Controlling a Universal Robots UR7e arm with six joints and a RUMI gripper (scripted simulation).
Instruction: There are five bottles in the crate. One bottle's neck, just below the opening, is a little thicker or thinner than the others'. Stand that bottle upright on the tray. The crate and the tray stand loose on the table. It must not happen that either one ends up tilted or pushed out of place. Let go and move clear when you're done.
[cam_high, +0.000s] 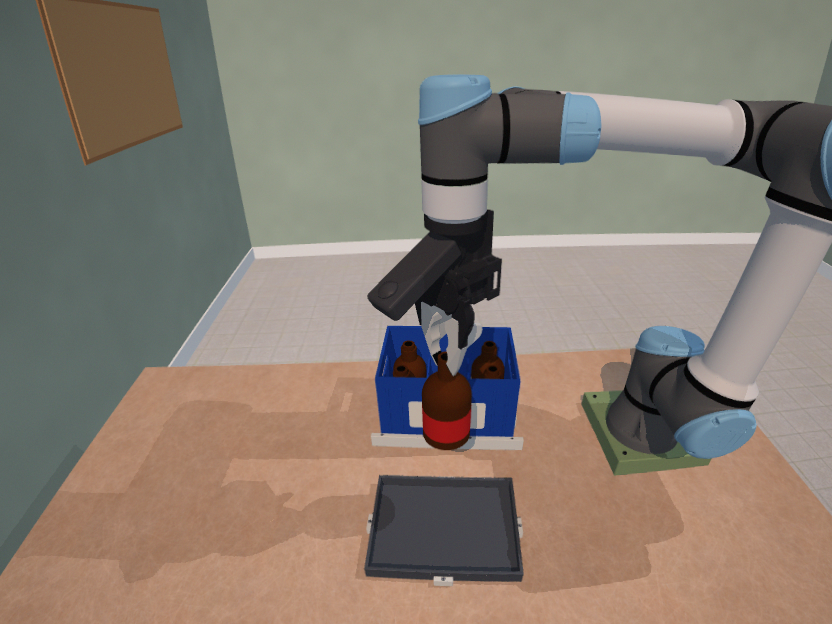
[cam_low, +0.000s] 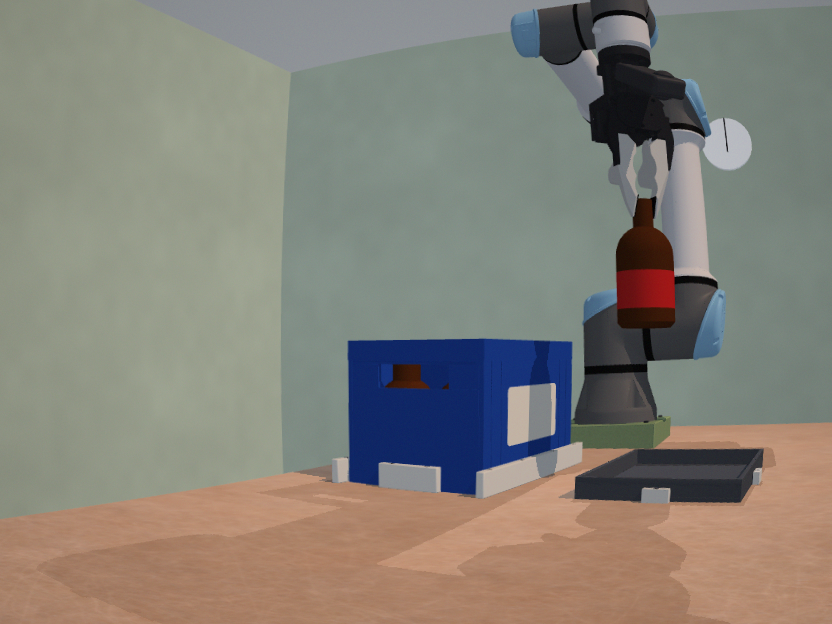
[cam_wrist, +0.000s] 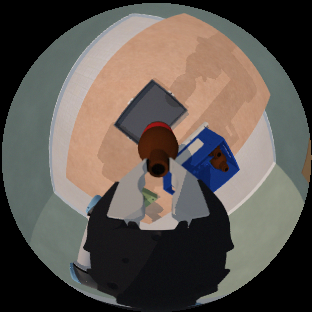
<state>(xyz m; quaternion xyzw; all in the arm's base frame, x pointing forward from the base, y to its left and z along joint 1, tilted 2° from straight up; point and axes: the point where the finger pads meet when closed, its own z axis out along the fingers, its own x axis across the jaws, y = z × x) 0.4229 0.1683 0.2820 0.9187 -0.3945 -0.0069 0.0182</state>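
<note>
My gripper (cam_high: 446, 364) (cam_low: 645, 204) (cam_wrist: 158, 165) is shut on the neck of a brown bottle (cam_high: 446, 399) (cam_low: 645, 288) (cam_wrist: 157, 142) with a red label. The bottle hangs upright, well above the table and clear of the crate. The blue crate (cam_high: 393, 406) (cam_low: 416, 429) (cam_wrist: 232, 172) stands behind it in the top view. Several brown bottles stand in the crate, among them one at the back left (cam_high: 408, 362) and one at the back right (cam_high: 489, 362); their lower parts are hidden. The dark tray (cam_high: 443, 574) (cam_low: 604, 489) (cam_wrist: 150, 105) holds no bottle.
A low white strip (cam_high: 403, 441) (cam_low: 524, 472) runs along the crate's tray side. Small white blocks (cam_high: 442, 581) (cam_low: 655, 495) sit against the tray's sides. The arm's green base plate (cam_high: 665, 464) (cam_low: 614, 434) stands to the right in the top view.
</note>
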